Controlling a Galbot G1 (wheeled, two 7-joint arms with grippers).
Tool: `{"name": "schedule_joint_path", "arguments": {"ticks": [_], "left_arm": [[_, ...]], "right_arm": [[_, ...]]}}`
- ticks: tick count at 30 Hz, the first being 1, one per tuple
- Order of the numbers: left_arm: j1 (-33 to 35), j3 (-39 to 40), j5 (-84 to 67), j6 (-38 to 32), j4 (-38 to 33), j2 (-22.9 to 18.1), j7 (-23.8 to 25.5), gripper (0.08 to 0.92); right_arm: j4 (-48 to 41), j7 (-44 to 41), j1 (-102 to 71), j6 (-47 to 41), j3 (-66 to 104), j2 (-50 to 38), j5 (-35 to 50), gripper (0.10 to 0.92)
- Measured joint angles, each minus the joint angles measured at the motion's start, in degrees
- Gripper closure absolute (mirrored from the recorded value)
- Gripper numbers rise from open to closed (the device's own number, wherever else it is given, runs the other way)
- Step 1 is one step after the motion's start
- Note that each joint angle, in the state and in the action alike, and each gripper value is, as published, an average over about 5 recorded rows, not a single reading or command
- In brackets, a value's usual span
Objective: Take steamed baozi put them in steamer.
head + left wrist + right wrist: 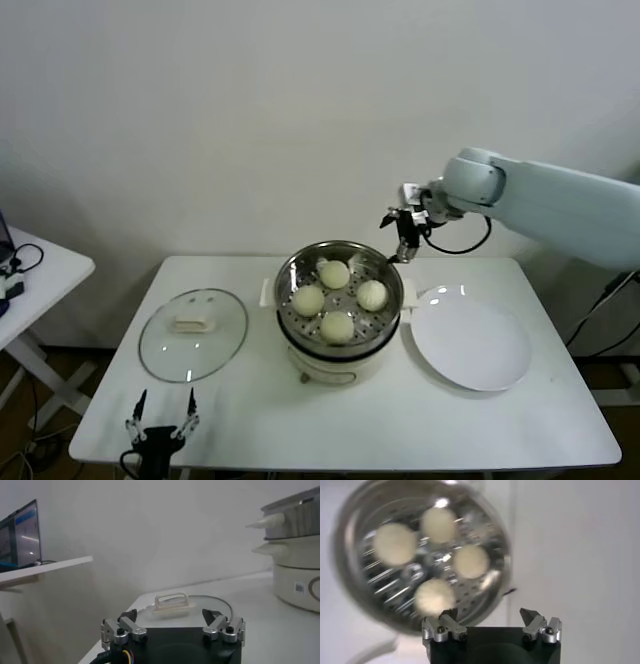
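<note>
Several cream-white baozi (338, 326) lie inside the shiny steel steamer (384, 271), which sits on its cream pot base at the table's middle. They also show in the right wrist view (471, 561), in the steamer (350, 600). My right gripper (404, 246) is open and empty, raised above and just behind the steamer's right rim; in its own view the gripper (489, 618) shows its jaws wide apart. My left gripper (160, 418) is open and empty, parked low at the table's front left; in the left wrist view (171, 616) it faces the lid.
A flat glass lid (193, 333) with a cream handle lies left of the steamer, also in the left wrist view (171, 604). A round white plate (470, 343) lies empty on the right. A side table (40, 270) stands at far left.
</note>
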Motion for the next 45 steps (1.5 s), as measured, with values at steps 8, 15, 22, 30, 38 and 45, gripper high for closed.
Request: {"name": "schedule_joint_path", "arguments": {"ticks": [8, 15, 22, 30, 38, 45], "left_arm": [[-0.5, -0.5, -1.1, 0.3, -0.2, 0.7, -0.1, 0.177], [-1.2, -0.9, -2.0, 0.6, -0.1, 1.3, 0.0, 0.177], [-1.6, -1.0, -2.6, 0.8, 0.0, 1.7, 0.0, 0.177], [-1.8, -0.8, -3.3, 0.8, -0.5, 1.8, 0.0, 0.177], [-1.5, -0.9, -4.0, 0.6, -1.1, 1.7, 0.0, 0.177], [-1.2, -0.8, -4.3, 0.4, -1.5, 1.4, 0.1, 0.177]], "right_arm": [[4.8, 18.2, -15.8, -0.4, 18.8, -7.8, 6.6, 0.203], [10.2, 30.3, -34.0, 1.5, 37.7, -13.1, 8.9, 0.203], [16.4, 37.2, -59.1, 5.1, 61.7, -14.9, 7.0, 0.203], [22.0, 40.7, -89.0, 14.2, 88.9, -7.5, 0.3, 0.203], [23.3, 41.5, -112.8, 27.0, 103.2, 5.0, -5.6, 0.203], [23.0, 41.4, -125.6, 36.4, 107.6, 14.7, -8.3, 0.203]]}}
